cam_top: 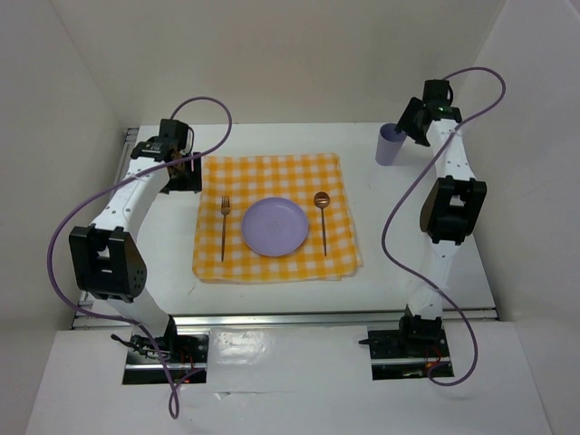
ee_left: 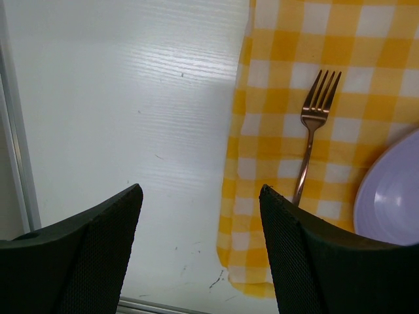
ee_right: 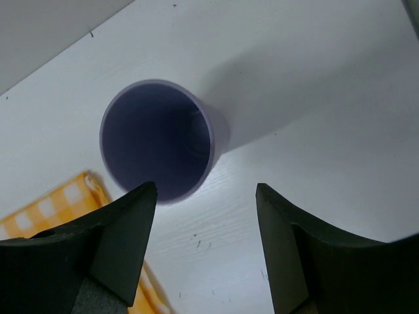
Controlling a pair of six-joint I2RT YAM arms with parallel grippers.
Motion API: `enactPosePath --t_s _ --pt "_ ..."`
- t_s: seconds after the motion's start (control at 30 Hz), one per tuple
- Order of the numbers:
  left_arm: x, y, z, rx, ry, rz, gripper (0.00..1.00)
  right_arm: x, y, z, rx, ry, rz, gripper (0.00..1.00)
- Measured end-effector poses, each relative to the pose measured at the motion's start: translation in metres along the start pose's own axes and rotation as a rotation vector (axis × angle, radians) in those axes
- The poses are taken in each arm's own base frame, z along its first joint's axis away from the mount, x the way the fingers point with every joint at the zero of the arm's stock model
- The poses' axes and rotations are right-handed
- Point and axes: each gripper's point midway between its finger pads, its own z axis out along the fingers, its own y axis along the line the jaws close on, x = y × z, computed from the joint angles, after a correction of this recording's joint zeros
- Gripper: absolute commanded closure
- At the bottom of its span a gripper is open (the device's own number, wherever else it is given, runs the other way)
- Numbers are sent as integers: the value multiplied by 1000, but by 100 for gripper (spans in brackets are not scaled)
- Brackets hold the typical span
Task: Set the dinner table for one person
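Note:
On the white dinner table (cam_top: pixel 408 245) lies a yellow-and-white checked cloth (cam_top: pixel 276 263). On it sit a lilac plate (cam_top: pixel 275 226), a copper fork (cam_top: pixel 224 223) left of it and a copper spoon (cam_top: pixel 322 217) right of it. A lilac cup (cam_top: pixel 390 145) stands upright on the bare table beyond the cloth's far right corner. My left gripper (cam_top: pixel 184 168) is open and empty over the bare table left of the cloth; the left wrist view shows the fork (ee_left: pixel 313 131) and plate edge (ee_left: pixel 393 196). My right gripper (cam_top: pixel 408 127) is open and empty just above the cup (ee_right: pixel 157 140).
Silver rails (cam_top: pixel 290 318) edge the table at the near and left sides. White walls close in the far, left and right sides. Purple cables loop from both arms.

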Motion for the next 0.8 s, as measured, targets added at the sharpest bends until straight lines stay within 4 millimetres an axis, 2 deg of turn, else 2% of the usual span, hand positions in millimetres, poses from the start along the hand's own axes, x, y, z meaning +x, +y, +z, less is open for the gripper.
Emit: enactPosePath --t_s 0.07,0.17,0.33,0.47,0.8 --pt "1 1 1 -7 2 3 21 -1 1 15 1 2 1 31" --pt "1 2 1 -13 2 3 21 2 -3 29 9 13 3 38" --pt "1 2 2 -14 1 3 21 6 -6 34 16 22 7 51" --pt "1 2 2 -14 0 3 21 6 -6 35 18 22 5 67" --pt "1 2 2 -14 1 3 21 14 -9 44 28 42 7 68"
